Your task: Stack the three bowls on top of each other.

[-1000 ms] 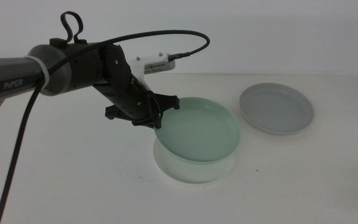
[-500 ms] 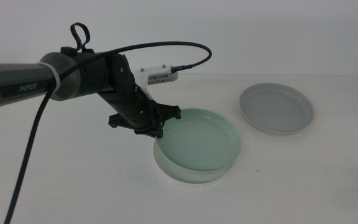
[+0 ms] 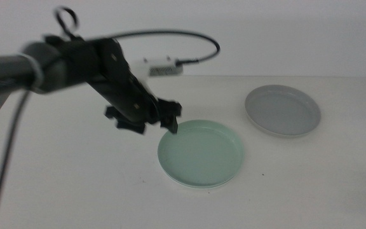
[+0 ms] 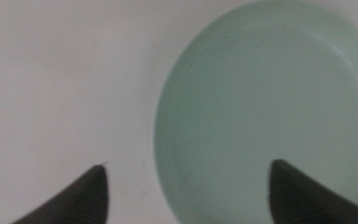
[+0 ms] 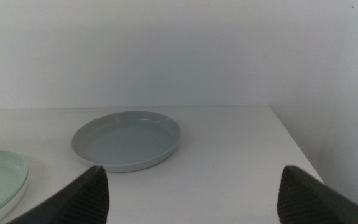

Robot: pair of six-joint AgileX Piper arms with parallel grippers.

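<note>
Two dark jaws of the left gripper [image 3: 161, 121] stand wide apart and hold nothing. It hangs a hand's width above the table [image 3: 75, 184], over the far-left edge of the green bowl [image 3: 201, 152]. In the left wrist view [image 4: 188, 193] one jaw sits over bare table and the other over the bowl's inside, with the rim running between them; neither jaw touches the bowl. The arm [image 3: 56, 67] comes in from the left, blurred in the middle view, with a black cable [image 3: 170, 35] arching over it to a small white box [image 3: 161, 65] at the wrist.

The green bowl lies flat near the middle of the table. A thin pale edge of the white bowl [image 5: 18, 191] shows under it in the right wrist view, so the green one rests nested in the white one. In the middle view that lower bowl is almost hidden, only a faint lighter line at the near rim.

The grey bowl [image 3: 283, 110] lies alone on the table, far and to the right, well apart from the green one and upright.

The right gripper [image 5: 191, 193] waits at the right side, jaws wide apart and holding nothing, looking across the table at the grey bowl [image 5: 127, 140] and a white wall [image 5: 179, 50] behind it. It is out of the middle view.
</note>
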